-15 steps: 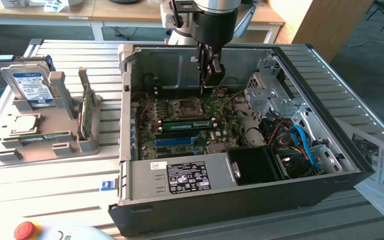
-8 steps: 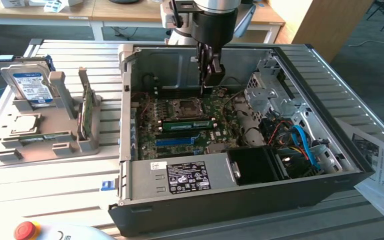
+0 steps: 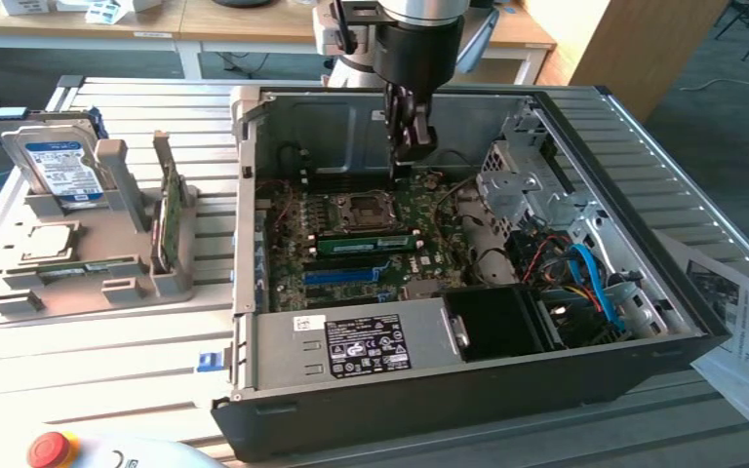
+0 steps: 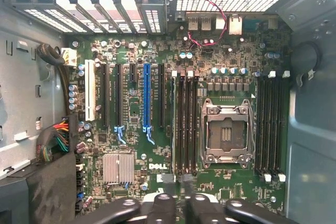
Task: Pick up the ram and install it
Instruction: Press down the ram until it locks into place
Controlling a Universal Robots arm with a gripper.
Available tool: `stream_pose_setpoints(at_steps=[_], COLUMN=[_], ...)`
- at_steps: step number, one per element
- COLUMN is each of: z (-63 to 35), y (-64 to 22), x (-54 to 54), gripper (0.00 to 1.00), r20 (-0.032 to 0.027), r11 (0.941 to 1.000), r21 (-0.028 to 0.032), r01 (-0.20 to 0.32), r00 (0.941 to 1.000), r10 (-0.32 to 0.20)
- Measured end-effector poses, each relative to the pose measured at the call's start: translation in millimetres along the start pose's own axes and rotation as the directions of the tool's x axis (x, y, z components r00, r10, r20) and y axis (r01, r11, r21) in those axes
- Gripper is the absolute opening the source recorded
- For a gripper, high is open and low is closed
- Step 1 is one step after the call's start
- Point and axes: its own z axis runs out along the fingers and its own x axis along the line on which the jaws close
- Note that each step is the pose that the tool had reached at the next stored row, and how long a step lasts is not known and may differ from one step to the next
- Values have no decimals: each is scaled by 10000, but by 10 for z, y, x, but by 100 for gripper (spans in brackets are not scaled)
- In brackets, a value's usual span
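The ram (image 3: 368, 243), a long thin green stick, stands seated in a black motherboard slot just below the CPU socket (image 3: 355, 207) inside the open computer case (image 3: 479, 385). My gripper (image 3: 412, 146) hangs above the board, behind the socket and clear of the ram. In the wrist view my gripper (image 4: 181, 203) looks straight down on the motherboard, its fingertips (image 4: 164, 203) only a narrow gap apart with nothing between them. The bank of memory slots (image 4: 185, 124) lies directly beyond them, beside the socket (image 4: 226, 132).
A grey holder (image 3: 114, 268) at the exterior view's left carries a silver hard drive with a blue label (image 3: 52, 161) and a broader green card on edge (image 3: 171, 219). Cables and a drive cage (image 3: 525, 185) crowd the case's right side. A red button (image 3: 52, 448) sits at the front.
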Motion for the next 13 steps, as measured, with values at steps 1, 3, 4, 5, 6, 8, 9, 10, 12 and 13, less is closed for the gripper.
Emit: stream_pose_setpoints(at_steps=[1,3,4,5,6,8,9,10,12,13], z=[0,0,0,0,0,0,0,0,0,0], y=[0,0,0,0,0,0,0,0,0,0], x=[0,0,0,0,0,0,0,0,0,0], gripper=[17,11,11,10,10,10,10,10,10,10], r20=[-1,0,0,0,0,0,0,0,0,0], r11=[10000,10000,10000,10000,10000,10000,10000,10000,10000,10000], r21=[0,0,0,0,0,0,0,0,0,0], r01=[0,0,0,0,0,0,0,0,0,0], r00=[10000,10000,10000,10000,10000,10000,10000,10000,10000,10000], r10=[0,0,0,0,0,0,0,0,0,0])
